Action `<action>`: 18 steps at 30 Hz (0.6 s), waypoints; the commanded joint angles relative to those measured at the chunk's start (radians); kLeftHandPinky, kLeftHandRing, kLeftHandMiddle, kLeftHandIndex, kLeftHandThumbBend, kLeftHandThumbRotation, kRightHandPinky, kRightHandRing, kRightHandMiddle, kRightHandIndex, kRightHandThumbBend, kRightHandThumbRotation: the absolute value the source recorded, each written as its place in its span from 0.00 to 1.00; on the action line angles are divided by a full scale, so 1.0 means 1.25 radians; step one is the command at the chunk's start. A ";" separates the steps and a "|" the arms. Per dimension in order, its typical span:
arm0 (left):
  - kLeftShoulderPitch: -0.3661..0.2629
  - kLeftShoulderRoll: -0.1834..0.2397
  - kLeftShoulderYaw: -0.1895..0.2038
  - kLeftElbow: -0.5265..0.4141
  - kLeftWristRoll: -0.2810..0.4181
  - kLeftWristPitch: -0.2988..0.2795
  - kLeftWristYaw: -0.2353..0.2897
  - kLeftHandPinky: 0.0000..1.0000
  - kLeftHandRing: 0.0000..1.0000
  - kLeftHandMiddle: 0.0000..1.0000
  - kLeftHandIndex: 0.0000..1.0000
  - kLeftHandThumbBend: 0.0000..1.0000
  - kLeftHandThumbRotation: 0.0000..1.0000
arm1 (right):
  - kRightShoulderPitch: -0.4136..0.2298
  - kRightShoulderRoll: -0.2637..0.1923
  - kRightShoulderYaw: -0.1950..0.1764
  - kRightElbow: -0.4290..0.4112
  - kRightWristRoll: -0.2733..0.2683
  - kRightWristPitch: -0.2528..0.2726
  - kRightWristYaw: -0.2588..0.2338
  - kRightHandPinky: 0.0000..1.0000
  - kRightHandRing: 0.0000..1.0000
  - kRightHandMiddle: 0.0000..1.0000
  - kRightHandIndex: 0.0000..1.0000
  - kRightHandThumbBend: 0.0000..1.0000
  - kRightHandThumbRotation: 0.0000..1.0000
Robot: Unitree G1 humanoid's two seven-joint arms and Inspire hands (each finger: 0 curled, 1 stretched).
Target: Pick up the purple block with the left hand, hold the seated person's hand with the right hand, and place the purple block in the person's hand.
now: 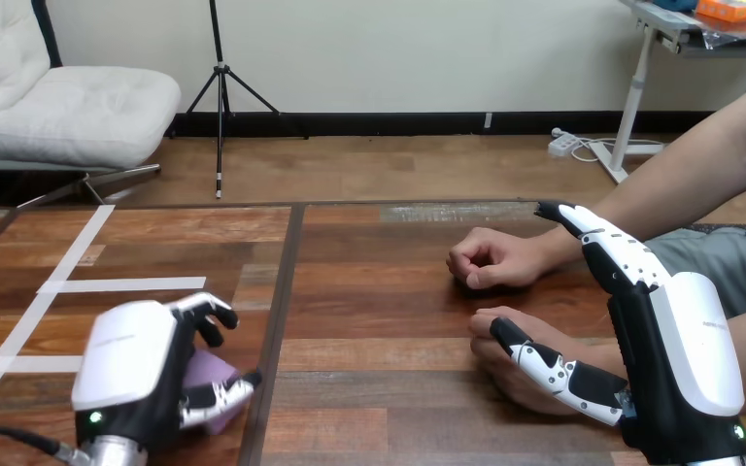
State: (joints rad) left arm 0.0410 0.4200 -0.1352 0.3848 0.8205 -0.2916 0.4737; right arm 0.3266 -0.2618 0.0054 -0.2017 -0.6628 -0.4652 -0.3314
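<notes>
My left hand (128, 374) has its fingers curled round the purple block (211, 375) at 7 o'clock; next, I think, the straight-fingered right hand (685, 349) must close on the person's nearer hand (554, 330) at 4 o'clock.

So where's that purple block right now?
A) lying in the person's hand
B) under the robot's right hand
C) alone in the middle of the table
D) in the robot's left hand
D: the left robot hand has its fingers curled round the purple block near the table's front left.
</notes>
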 commanded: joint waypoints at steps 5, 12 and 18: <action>-0.007 0.034 -0.034 -0.012 0.024 0.023 -0.007 0.52 0.65 0.74 0.79 0.71 0.54 | -0.032 0.006 0.000 -0.015 0.013 -0.002 -0.004 0.85 0.86 0.87 0.84 0.58 0.32; -0.005 0.037 -0.044 -0.018 0.022 0.037 -0.005 0.69 0.76 0.83 0.85 0.73 0.58 | -0.033 0.005 0.000 -0.012 0.015 -0.005 -0.003 0.84 0.85 0.86 0.83 0.59 0.33; -0.004 0.039 -0.051 -0.022 0.023 0.044 -0.007 0.74 0.81 0.87 0.89 0.74 0.60 | -0.034 0.003 0.002 -0.006 0.019 -0.013 -0.004 0.84 0.85 0.85 0.83 0.60 0.30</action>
State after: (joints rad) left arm 0.0812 0.4354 -0.1919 0.3869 0.8407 -0.2441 0.4599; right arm 0.3273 -0.2619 0.0053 -0.2017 -0.6614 -0.4649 -0.3308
